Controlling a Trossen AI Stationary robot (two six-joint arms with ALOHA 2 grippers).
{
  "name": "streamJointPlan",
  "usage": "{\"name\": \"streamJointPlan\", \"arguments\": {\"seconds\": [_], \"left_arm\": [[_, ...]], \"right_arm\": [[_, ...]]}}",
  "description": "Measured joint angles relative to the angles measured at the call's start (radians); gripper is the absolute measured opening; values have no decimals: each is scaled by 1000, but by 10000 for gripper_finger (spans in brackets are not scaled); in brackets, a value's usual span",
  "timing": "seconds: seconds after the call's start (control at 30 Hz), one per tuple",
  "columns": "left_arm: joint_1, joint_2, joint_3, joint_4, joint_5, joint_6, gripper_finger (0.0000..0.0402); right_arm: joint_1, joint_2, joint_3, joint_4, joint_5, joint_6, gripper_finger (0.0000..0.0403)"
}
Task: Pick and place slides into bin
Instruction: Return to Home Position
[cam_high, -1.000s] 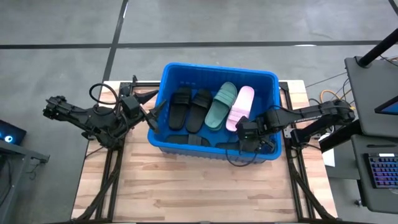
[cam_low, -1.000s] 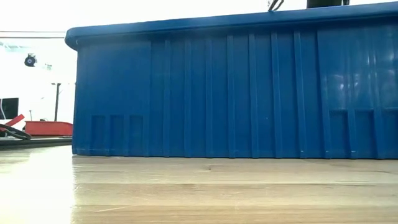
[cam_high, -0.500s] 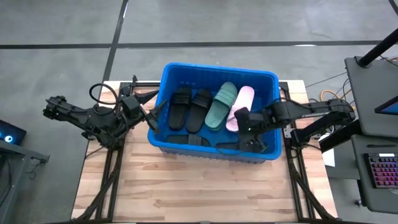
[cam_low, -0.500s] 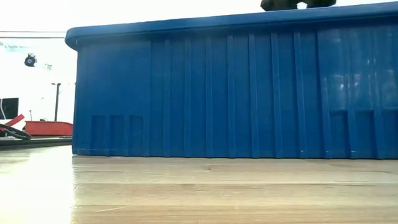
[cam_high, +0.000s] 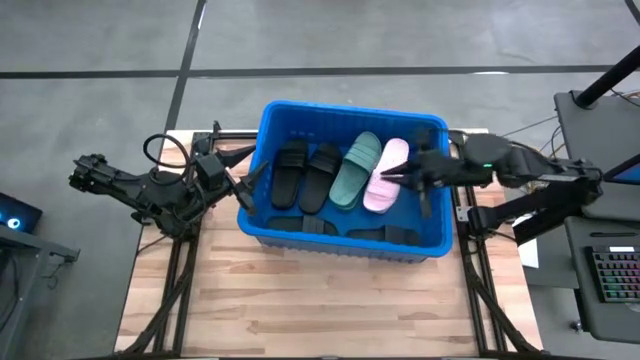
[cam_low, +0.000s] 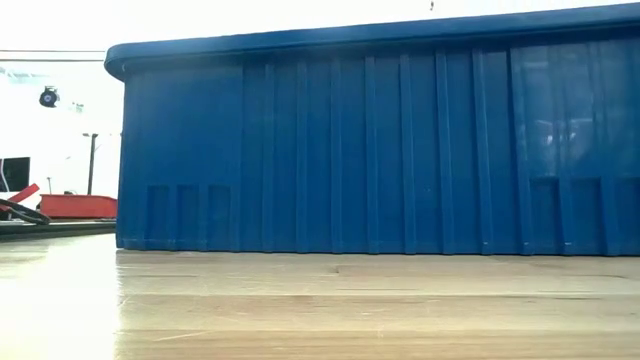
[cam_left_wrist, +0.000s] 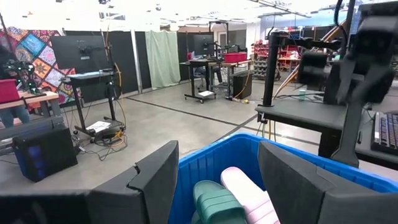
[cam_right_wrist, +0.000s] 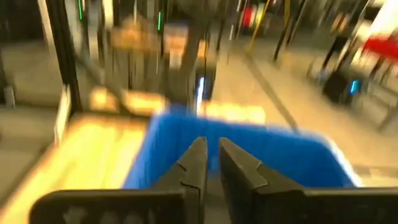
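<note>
The bin (cam_low: 350, 150) is looking like shiny ribbed plastic; the table (cam_low: 300, 310) is showing smooth wood; the slides (cam_high: 355, 170) are looking matt.

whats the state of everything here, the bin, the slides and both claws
blue bin: upright, open-topped, holding slides
black slides: two flat side by side in the bin, more dark ones along the near wall
green slide: flat in the bin
pink slide: flat beside the green one
left claw: open, empty, by the bin's left wall
right claw: shut, empty, above the bin's right end
</note>
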Motion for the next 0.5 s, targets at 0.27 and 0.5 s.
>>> {"name": "streamJointPlan", "arguments": {"seconds": [0.27, 0.5], "left_arm": [[0, -1, 0, 5, 4, 0, 206], [0, 0, 0, 8, 4, 0, 206]], "right_arm": [[1, -212, -273, 363, 8, 90, 9], [2, -368, -508, 667, 118, 113, 9]]}}
